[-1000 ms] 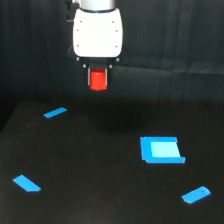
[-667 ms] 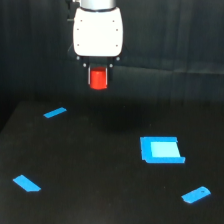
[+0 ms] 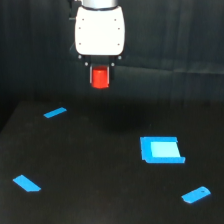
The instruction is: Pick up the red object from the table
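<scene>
Showing the single gripper (image 3: 100, 77) raised well above the table (image 3: 100, 165), with the red object (image 3: 101, 78) held between its two short dark fingers (image 3: 91, 76). The fingers are closed against the cylinder's sides, one on each flank, so that the gap is no wider than the object itself; nothing else is in the grasp. The cylinder stands upright, directly beneath the white gripper body (image 3: 99, 31), and is clear of the table surface, seen against the dark cloth backdrop (image 3: 175, 60).

Handling, by judgement: the object looks small, rigid and light, probably a solid plastic or wooden peg. Its curved, smooth wall gives only narrow lines of contact, so it may roll or slip out if the grip loosens. The soundest hold is at mid-height across the diameter, as appears here, with the axis kept vertical.

Below the gripper and toward the exterior view's right lies a blue square piece (image 3: 161, 149); farther right and nearer the camera, a small blue oblong (image 3: 196, 194). Below and to the exterior view's left lies a thin blue strip (image 3: 55, 112), and nearer the camera on that side a second blue strip (image 3: 26, 183). All four lie flat on the table, well apart from the held cylinder.

The lift appears essentially accomplished.
</scene>
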